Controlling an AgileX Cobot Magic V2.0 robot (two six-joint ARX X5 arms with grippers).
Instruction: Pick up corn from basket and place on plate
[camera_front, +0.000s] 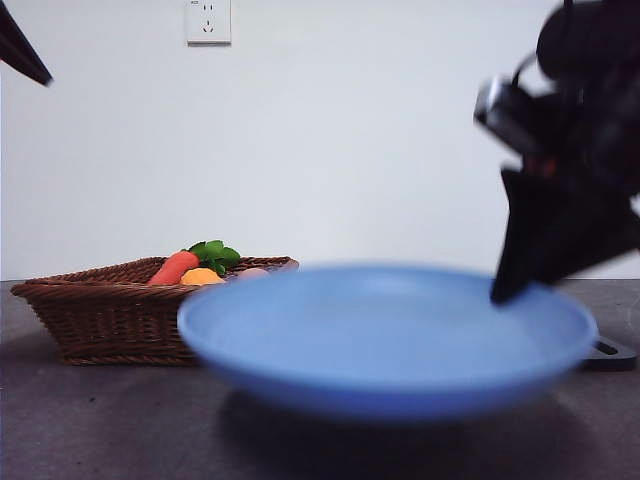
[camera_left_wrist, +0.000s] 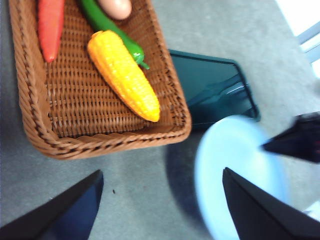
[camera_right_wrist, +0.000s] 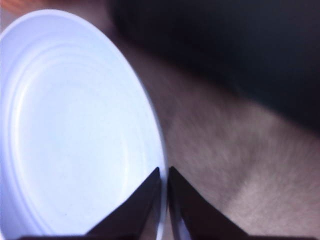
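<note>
The corn (camera_left_wrist: 125, 75) lies slantwise in the wicker basket (camera_left_wrist: 30, 100); the front view shows only its orange-yellow top (camera_front: 202, 277) over the basket's rim (camera_front: 100, 310) at the left. The light-blue plate (camera_front: 390, 330) fills the near middle, blurred, with a shadow under it. My right gripper (camera_right_wrist: 164, 170) is shut on the plate's rim (camera_right_wrist: 150, 125) and meets its right edge in the front view (camera_front: 497, 295). My left gripper (camera_left_wrist: 162, 172) hangs open high up at the left, holding nothing.
In the basket with the corn are a red-orange carrot (camera_left_wrist: 50, 25), a green pepper (camera_left_wrist: 107, 25) and a pale egg (camera_left_wrist: 115, 7). A black tray (camera_left_wrist: 210, 85) lies past the plate, beside the basket. The grey table ends at a white wall.
</note>
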